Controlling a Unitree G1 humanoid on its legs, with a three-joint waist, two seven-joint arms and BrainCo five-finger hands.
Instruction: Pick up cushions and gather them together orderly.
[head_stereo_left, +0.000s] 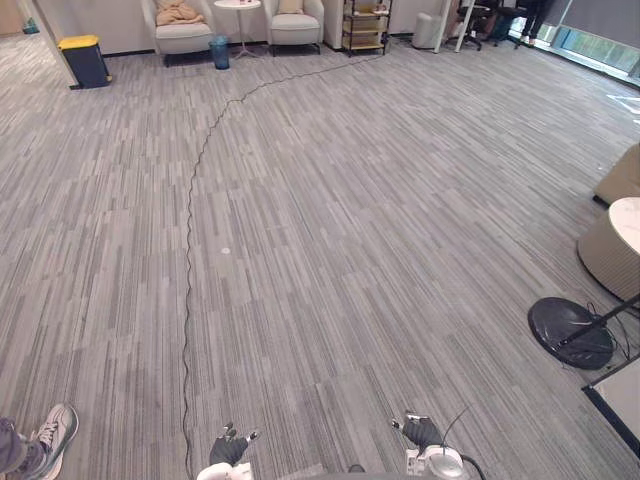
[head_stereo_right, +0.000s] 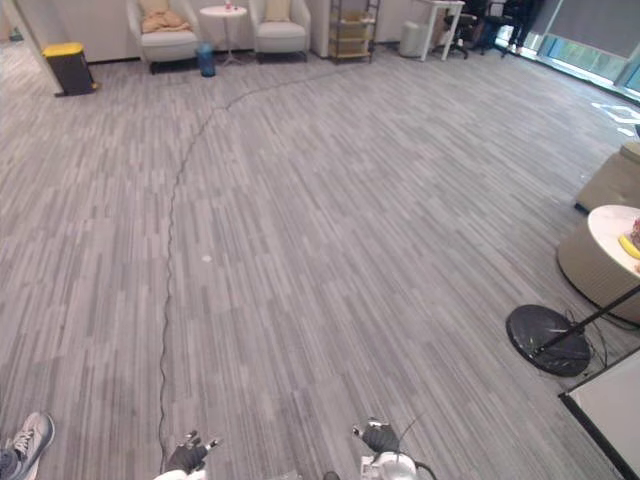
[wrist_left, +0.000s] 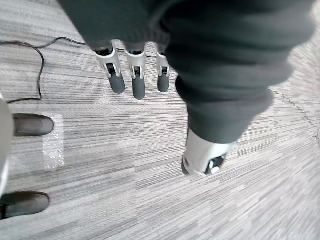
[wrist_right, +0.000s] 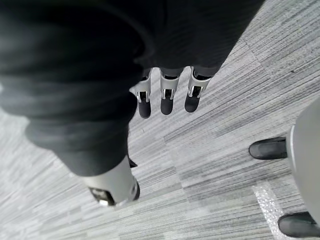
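Far across the carpet, a tan cushion (head_stereo_left: 178, 12) lies on the seat of the left white armchair (head_stereo_left: 183, 38). A second tan cushion (head_stereo_left: 291, 6) leans in the right armchair (head_stereo_left: 296, 28). My left hand (head_stereo_left: 229, 449) and right hand (head_stereo_left: 421, 432) hang low at the near edge, far from both chairs. In the wrist views the left hand's fingers (wrist_left: 132, 75) and the right hand's fingers (wrist_right: 167, 95) are straight over bare carpet and hold nothing.
A yellow-lidded bin (head_stereo_left: 84, 60) stands at the far left, and a blue bin (head_stereo_left: 219, 51) and a small round table (head_stereo_left: 238, 8) sit between the chairs. A shelf (head_stereo_left: 365, 25) is beside them. At right are a black stand base (head_stereo_left: 570, 332) and a round table (head_stereo_left: 615, 245). A person's shoe (head_stereo_left: 50, 435) is near left.
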